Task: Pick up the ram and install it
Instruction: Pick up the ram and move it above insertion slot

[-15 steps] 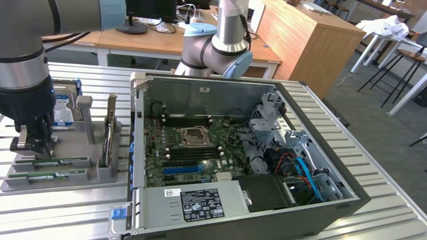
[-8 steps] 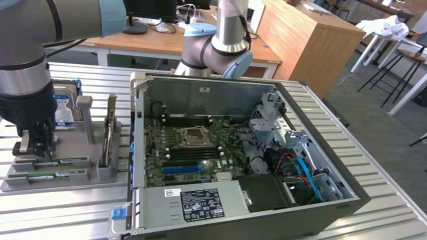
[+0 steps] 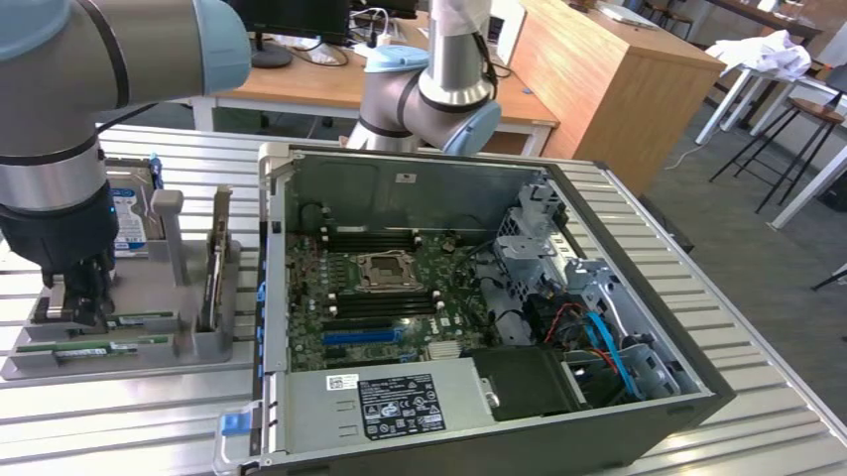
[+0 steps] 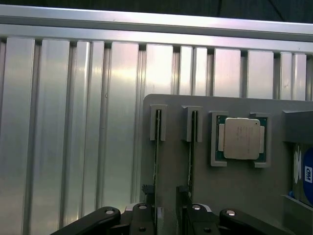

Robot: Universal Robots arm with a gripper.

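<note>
One end of the ram (image 4: 157, 147) hides between jaws.

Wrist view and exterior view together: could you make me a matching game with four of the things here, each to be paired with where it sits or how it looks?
Things:
1. ram
2. processor chip
3. hard drive
4. computer case

Descriptions:
A. side open, motherboard showing
B. standing on edge in a narrow slot of the grey holder, straddled by the open gripper
C. carries a blue label
D. silver square lying flat in a frame

Pairs: 1-B; 2-D; 3-C; 4-A.
</note>
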